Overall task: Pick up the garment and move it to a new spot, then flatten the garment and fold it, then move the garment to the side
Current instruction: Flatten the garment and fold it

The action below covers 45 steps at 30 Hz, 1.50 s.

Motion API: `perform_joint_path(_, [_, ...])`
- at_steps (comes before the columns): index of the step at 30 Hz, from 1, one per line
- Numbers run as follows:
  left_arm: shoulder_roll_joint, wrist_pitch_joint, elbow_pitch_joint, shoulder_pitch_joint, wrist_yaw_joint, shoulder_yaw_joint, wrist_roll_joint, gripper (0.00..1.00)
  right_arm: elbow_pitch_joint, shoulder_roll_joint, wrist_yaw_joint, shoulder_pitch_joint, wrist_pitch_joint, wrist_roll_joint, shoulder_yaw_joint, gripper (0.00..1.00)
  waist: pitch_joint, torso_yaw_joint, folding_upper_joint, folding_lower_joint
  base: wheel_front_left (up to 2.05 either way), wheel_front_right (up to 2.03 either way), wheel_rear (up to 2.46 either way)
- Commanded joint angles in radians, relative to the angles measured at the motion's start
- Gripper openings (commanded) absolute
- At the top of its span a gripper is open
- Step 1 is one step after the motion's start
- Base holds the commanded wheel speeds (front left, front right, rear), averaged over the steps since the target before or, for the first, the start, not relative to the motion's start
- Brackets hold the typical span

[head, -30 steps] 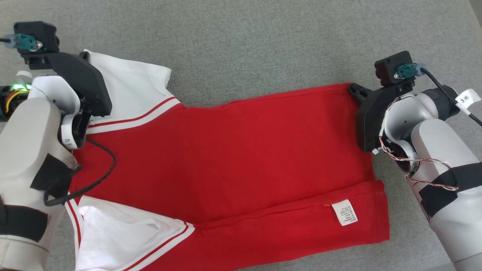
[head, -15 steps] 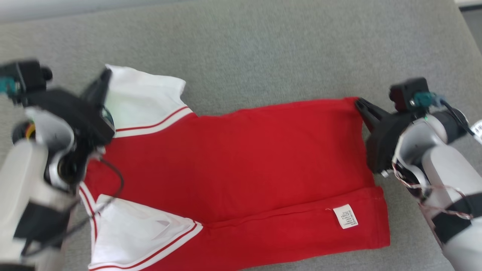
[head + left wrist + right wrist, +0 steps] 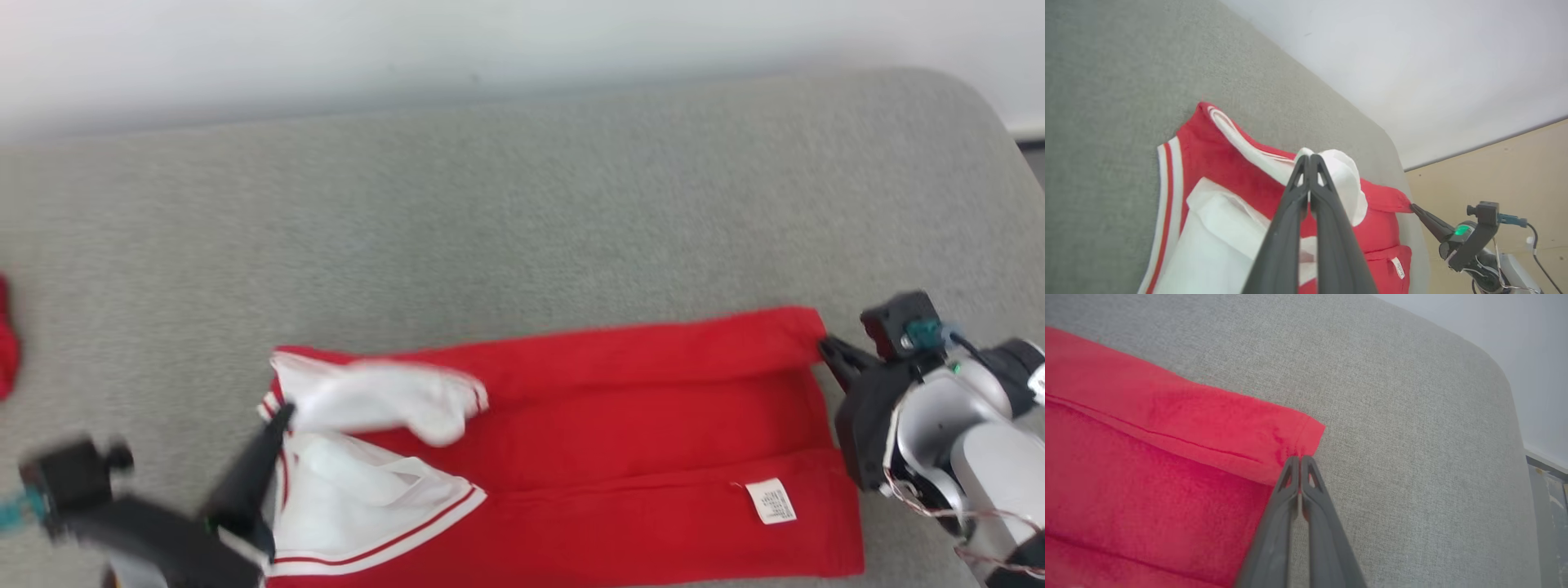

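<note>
The garment (image 3: 637, 425) is bright red with white sleeves (image 3: 375, 400), their joins to the body banded white with a thin red stripe, and a small white label (image 3: 771, 501) with dark print near its right edge. It lies on a plain heathered grey cushion (image 3: 522, 229) below a white wall (image 3: 408, 49). The left end effector (image 3: 1308, 159) and right end effector (image 3: 1299, 459) are dark grey.

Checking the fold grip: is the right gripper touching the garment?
Touching. Right wrist view shows the right gripper shut on the garment's red corner.
</note>
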Motion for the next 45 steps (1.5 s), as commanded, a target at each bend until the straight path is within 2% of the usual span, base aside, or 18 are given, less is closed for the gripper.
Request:
perform_joint_path(1, [-0.017, -0.013, -0.037, 0.066, 0.008, 0.001, -0.013, 0.0, 0.003, -0.018, 0.0, 0.027, 0.008, -0.008, 0.002, 0.0, -0.06, 0.055, 0.0002, 0.0003, 0.0, 0.0, 0.0])
perform_joint_path(5, [-0.05, -0.043, -0.085, 0.192, 0.013, -0.001, -0.037, 0.0, 0.017, -0.036, 0.0, 0.08, 0.034, 0.012, -0.01, 0.0, -0.095, 0.091, 0.0002, 0.0003, 0.0, 0.0, 0.0])
perform_joint_path(10, [-0.086, -0.065, -0.076, 0.267, -0.001, -0.026, -0.047, 0.0, 0.008, -0.048, 0.0, 0.172, 0.064, 0.053, -0.066, 0.0, -0.14, 0.131, 0.0002, 0.0003, 0.0, 0.0, 0.0])
perform_joint_path(16, [-0.109, -0.091, -0.025, 0.277, -0.02, -0.055, -0.018, 0.0, -0.083, -0.024, 0.0, 0.299, 0.123, 0.08, -0.161, 0.0, -0.17, 0.145, 0.0002, 0.0003, 0.0, 0.0, 0.0])
perform_joint_path(21, [-0.11, -0.17, 0.081, 0.215, -0.022, -0.069, 0.094, 0.0, -0.196, 0.003, 0.001, 0.368, 0.192, 0.059, -0.197, 0.0, -0.164, 0.122, 0.0002, 0.0003, 0.0, 0.0, 0.0])
perform_joint_path(22, [-0.11, -0.189, 0.102, 0.206, -0.018, -0.07, 0.117, 0.4, -0.206, 0.012, 0.001, 0.374, 0.202, 0.058, -0.207, 0.0, -0.162, 0.119, 0.0002, 0.0003, 0.0, 0.0, 0.0])
perform_joint_path(23, [-0.11, -0.199, 0.125, 0.198, -0.01, -0.078, 0.139, 1.0, -0.218, 0.022, 0.001, 0.38, 0.212, 0.059, -0.211, 0.49, -0.16, 0.115, 0.0002, 0.0003, 0.0, 0.0, 0.0])
perform_joint_path(24, [-0.108, -0.21, 0.144, 0.191, -0.006, -0.086, 0.166, 1.0, -0.226, 0.03, 0.001, 0.385, 0.221, 0.062, -0.216, 1.0, -0.159, 0.112, 0.0002, 0.0003, 0.0, 0.0, 0.0])
perform_joint_path(29, [-0.108, -0.248, 0.208, 0.194, 0.026, -0.085, 0.215, 1.0, -0.262, 0.043, 0.001, 0.414, 0.243, 0.055, -0.241, 1.0, -0.162, 0.106, 0.0002, 0.0003, 0.0, 0.0, 0.0])
perform_joint_path(33, [-0.093, -0.341, 0.224, 0.242, 0.067, -0.043, 0.266, 1.0, -0.301, 0.085, 0.001, 0.464, 0.222, 0.068, -0.327, 1.0, -0.186, 0.116, 0.0002, 0.0003, 0.0, 0.0, 0.0])
perform_joint_path(38, [-0.079, -0.542, 0.172, 0.265, 0.078, -0.003, 0.439, 1.0, -0.364, 0.229, 0.001, 0.566, 0.125, 0.092, -0.493, 1.0, -0.235, 0.147, 0.0002, 0.0003, 0.0, 0.0, 0.0])
perform_joint_path(40, [-0.1, -0.559, 0.13, 0.273, 0.078, 0.026, 0.516, 1.0, -0.385, 0.297, 0.001, 0.596, 0.089, 0.093, -0.542, 1.0, -0.248, 0.154, 0.0002, 0.0003, 0.0, 0.0, 0.0])
perform_joint_path(45, [-0.181, -0.56, 0.003, 0.293, 0.008, 0.14, 0.688, 1.0, -0.366, 0.42, 0.001, 0.623, 0.033, 0.044, -0.642, 1.0, -0.263, 0.164, 0.0002, 0.0003, 0.0, 0.0, 0.0])
